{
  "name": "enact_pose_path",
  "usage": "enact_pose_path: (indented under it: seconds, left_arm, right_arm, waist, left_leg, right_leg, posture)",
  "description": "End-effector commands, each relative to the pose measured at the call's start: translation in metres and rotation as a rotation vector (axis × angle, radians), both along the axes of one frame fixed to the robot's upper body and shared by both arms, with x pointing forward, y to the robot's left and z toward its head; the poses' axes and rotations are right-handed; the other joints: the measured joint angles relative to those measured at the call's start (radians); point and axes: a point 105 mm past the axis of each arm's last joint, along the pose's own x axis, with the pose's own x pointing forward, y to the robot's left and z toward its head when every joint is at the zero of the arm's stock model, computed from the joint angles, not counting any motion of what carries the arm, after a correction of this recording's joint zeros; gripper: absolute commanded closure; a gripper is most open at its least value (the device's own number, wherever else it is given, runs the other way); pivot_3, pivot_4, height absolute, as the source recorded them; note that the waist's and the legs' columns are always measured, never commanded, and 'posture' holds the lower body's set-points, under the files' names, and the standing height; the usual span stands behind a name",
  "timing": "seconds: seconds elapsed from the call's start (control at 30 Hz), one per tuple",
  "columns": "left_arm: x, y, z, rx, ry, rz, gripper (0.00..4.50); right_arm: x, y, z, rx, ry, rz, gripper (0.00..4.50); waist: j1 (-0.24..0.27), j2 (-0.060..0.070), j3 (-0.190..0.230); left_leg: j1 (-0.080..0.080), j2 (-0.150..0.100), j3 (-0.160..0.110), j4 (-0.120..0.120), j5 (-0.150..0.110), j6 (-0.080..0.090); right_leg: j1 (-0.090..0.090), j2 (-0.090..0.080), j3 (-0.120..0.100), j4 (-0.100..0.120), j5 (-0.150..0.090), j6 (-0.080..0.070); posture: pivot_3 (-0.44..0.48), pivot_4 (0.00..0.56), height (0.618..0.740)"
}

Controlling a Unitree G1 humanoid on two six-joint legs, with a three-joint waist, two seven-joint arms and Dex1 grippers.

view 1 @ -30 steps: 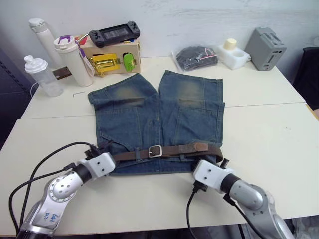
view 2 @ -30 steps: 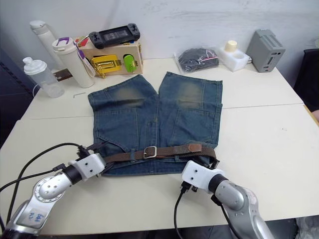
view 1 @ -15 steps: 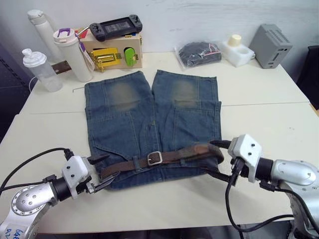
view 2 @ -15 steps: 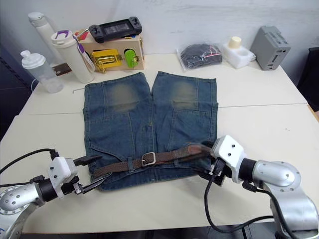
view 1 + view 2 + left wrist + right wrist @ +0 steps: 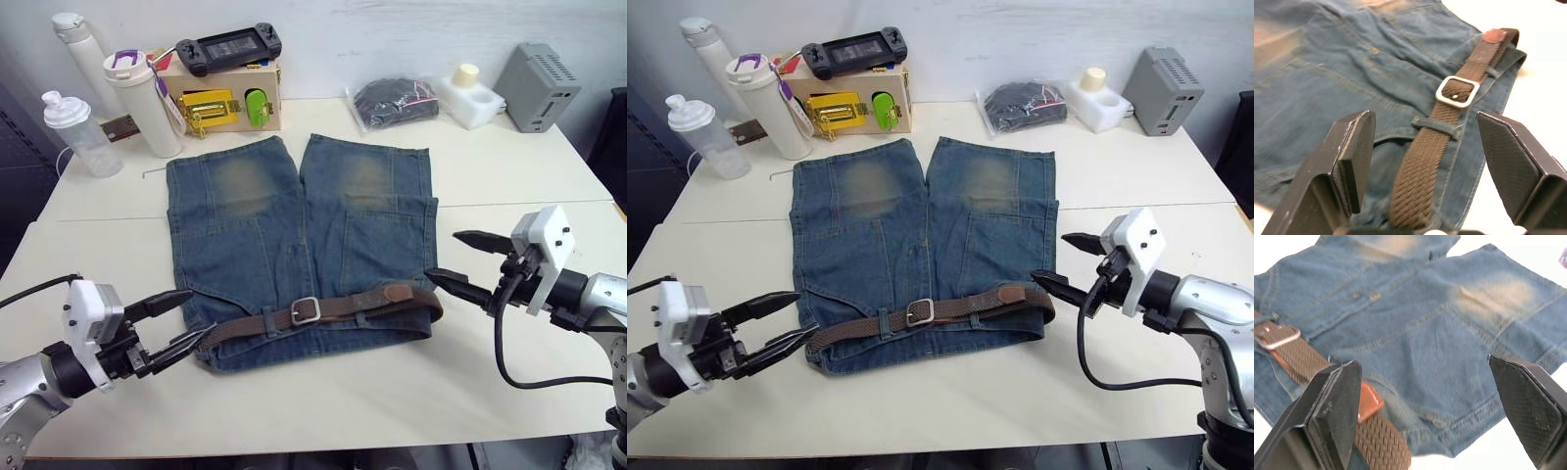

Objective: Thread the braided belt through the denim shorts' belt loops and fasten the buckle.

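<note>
The denim shorts (image 5: 294, 225) lie flat on the table, waistband toward me. The braided belt (image 5: 343, 306) runs along the waistband under several belt loops (image 5: 1437, 124). Its silver buckle (image 5: 305, 310) is fastened near the middle, and the smooth brown tip (image 5: 397, 292) lies toward the right. My left gripper (image 5: 171, 321) hovers open just left of the waistband's left end, holding nothing. My right gripper (image 5: 468, 260) stands open just right of the shorts' right edge, also empty and clear of the cloth.
Along the far edge stand two bottles (image 5: 71, 132), a white tumbler (image 5: 147, 103), a wooden box with a yellow latch plate (image 5: 220, 103) and a game controller on top, a dark bundle in a clear bag (image 5: 395, 100), a white foam block (image 5: 468, 98) and a grey device (image 5: 542, 86).
Both grippers have drawn back from the belt's ends, left one leftward, right one rightward and up. The belt stays fastened on the shorts.
</note>
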Motion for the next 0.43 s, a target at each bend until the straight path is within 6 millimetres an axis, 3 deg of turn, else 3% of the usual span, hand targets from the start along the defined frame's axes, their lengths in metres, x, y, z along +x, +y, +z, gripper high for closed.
enact_pose_path:
  seconds: [0.03,0.43]
  left_arm:
    - [0.0069,0.0047,0.0072,0.035,-0.050,0.016,0.85]
    - [0.0167,-0.0047,-0.0020,0.043,-0.057,-0.012,0.85]
  right_arm:
    - [0.0006,-0.0031,0.0051,-0.001,-0.034,-0.011,0.08]
    - [0.0033,-0.0062,-0.0045,-0.022,-0.030,-0.044,0.08]
  waist:
    - [0.000,0.000,0.000]
    - [-0.001,0.000,0.000]
  left_leg:
    - [0.000,0.000,0.000,0.000,0.000,0.000]
    - [-0.001,0.000,0.000,0.000,0.000,0.000]
  right_leg:
    - [0.000,0.000,0.000,0.000,0.000,0.000]
    - [-0.001,0.000,-0.001,0.000,0.000,0.000]
  posture:
    - [0.000,0.150,0.733]
    - [0.000,0.150,0.733]
